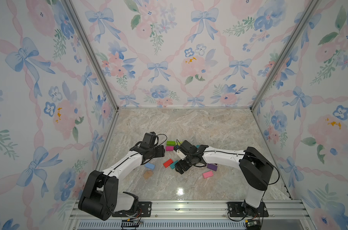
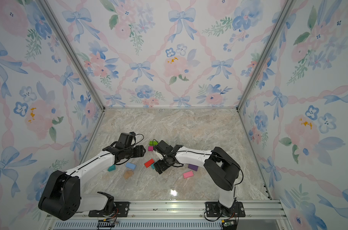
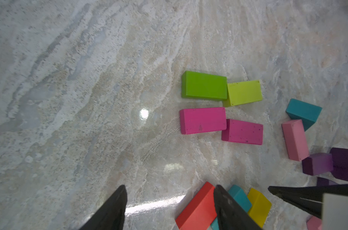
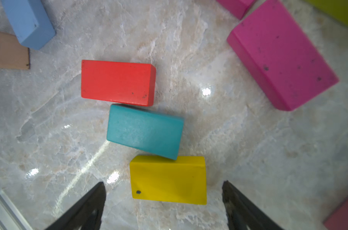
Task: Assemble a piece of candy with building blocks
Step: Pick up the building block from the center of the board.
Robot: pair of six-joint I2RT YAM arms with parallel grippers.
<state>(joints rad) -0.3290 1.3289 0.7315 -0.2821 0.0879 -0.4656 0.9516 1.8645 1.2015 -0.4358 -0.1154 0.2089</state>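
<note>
Jaws stand released and empty on the left gripper (image 3: 170, 186) and the right gripper (image 4: 164, 182), which hangs over the yellow block (image 4: 168, 180) touching the teal block (image 4: 145, 131). Likely fetching the next piece; it must descend and close squarely without nudging its neighbour.

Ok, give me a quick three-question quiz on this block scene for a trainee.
1. True or false: the right jaws are shut on the yellow block.
2. In the right wrist view, which block lies between the red block and the yellow one? A teal, B purple, C blue.
3. How many magenta blocks lie by the green block in the left wrist view?
Key: 1 false, the jaws stand open; 2 A; 3 two.
</note>
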